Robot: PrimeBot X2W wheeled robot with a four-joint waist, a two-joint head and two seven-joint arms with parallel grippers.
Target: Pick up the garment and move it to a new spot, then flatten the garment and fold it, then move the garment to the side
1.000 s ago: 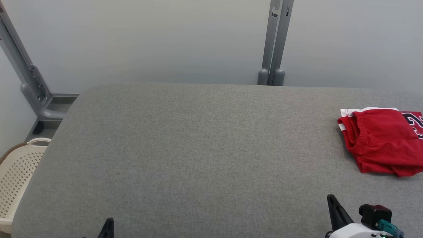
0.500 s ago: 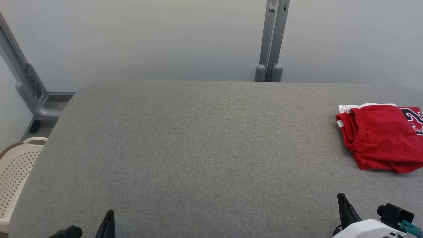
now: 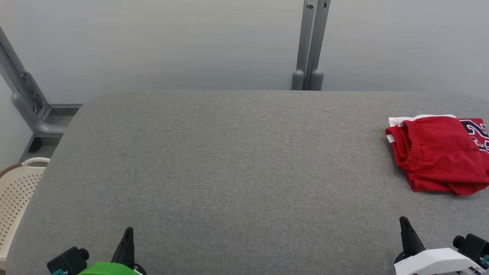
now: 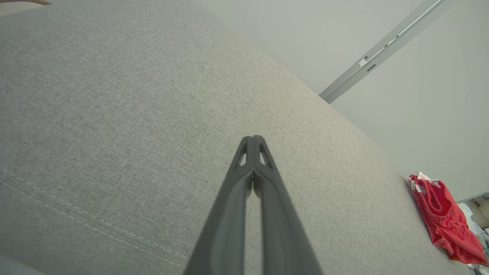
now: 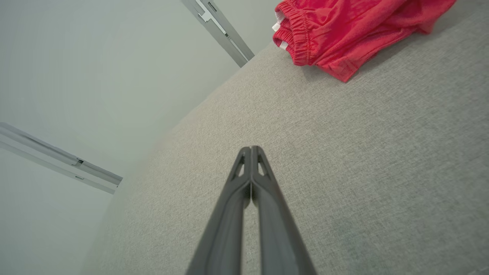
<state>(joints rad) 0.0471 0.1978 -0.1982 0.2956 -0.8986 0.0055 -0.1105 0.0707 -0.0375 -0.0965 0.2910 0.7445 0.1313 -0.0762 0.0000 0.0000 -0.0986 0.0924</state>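
Currently, the red garment is seen lying in a compact folded heap at the far right of the grey fabric-covered desk. Its elastic waistband is turned toward the desk's middle, with white trim along the far edge and dark lettering at the right side. The left gripper is found over the near left edge of the desk, its jaws pressed closed on nothing. The right gripper is placed at the near right, jaws likewise closed and empty, well apart from the garment. A cream perforated basket is seen beside the desk's left end, and a grey metal post is set against the wall behind.
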